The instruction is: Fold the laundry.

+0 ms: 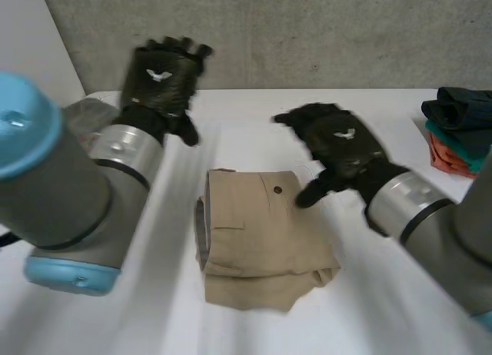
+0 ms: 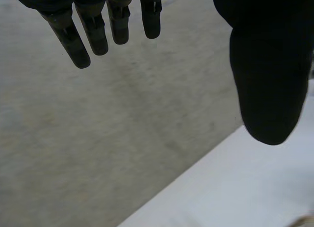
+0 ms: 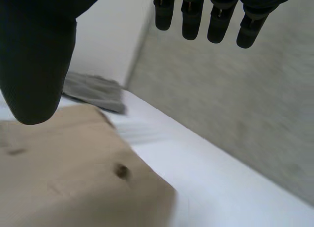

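Folded tan trousers [image 1: 261,236] lie in the middle of the white table [image 1: 254,132], waistband and button facing the far side. My right hand [image 1: 338,149] hovers just right of and above their far right corner, fingers straight and apart, holding nothing. In the right wrist view the trousers [image 3: 64,173] sit under the palm, with the fingers [image 3: 216,20] and thumb [image 3: 34,65] spread. My left hand [image 1: 160,77] is raised at the far left of the table, away from the trousers, open. Its fingers [image 2: 83,30] point level toward the back wall, the thumb out to the right.
A stack of folded clothes, dark green, teal and orange [image 1: 460,128], sits at the far right of the table. A grey cloth [image 1: 88,113] lies at the far left behind my left arm, seen too as a grey cloth [image 3: 93,92] beyond the trousers. A concrete wall [image 1: 307,32] backs the table.
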Robot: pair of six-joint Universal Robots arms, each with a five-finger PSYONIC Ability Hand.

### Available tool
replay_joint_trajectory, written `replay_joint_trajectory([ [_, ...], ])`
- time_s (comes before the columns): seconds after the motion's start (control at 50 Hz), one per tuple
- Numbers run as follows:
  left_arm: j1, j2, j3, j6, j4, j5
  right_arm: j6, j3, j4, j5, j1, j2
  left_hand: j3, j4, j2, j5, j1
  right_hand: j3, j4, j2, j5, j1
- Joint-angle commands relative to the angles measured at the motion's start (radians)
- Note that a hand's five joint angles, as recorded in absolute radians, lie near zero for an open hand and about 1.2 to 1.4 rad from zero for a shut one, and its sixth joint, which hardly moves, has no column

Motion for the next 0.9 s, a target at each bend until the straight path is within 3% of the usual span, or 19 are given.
replay_joint_trajectory([
  [0.02,-0.123,-0.139,0.072,-0.013,-0.085,-0.001,-0.072,-0.12,0.166,0.053,-0.056,0.117,-0.036,-0.031,-0.032,-0.045,-0.021,-0.038,-0.031,-0.04,-0.044,-0.05],
  [0.24,-0.195,-0.258,0.056,-0.069,-0.2,-0.03,-0.078,-0.28,0.302,0.034,-0.043,0.328,-0.019,-0.013,-0.015,-0.027,-0.003,-0.038,-0.031,-0.04,-0.044,-0.05],
  [0.4,-0.187,-0.314,0.032,-0.061,-0.285,-0.147,-0.12,-0.305,0.307,0.028,0.02,0.443,-0.013,-0.007,-0.009,-0.021,0.003,-0.038,-0.031,-0.04,-0.044,-0.05],
  [0.54,-0.155,-0.324,-0.013,-0.056,-0.285,-0.153,-0.203,-0.294,0.296,0.043,0.022,0.5,-0.013,-0.007,-0.009,-0.021,0.003,-0.038,-0.031,-0.04,-0.044,-0.05],
  [0.8,-0.155,-0.318,-0.019,-0.021,-0.286,-0.147,-0.243,-0.265,0.227,0.097,0.03,0.46,-0.013,-0.007,-0.009,-0.021,0.003,-0.038,-0.031,-0.04,-0.044,-0.05],
  [0.9,-0.147,-0.197,0.033,-0.02,-0.285,-0.142,-0.244,-0.219,0.212,0.099,0.033,0.301,-0.013,-0.007,-0.009,-0.021,0.003,-0.038,-0.031,-0.04,-0.044,-0.05],
])
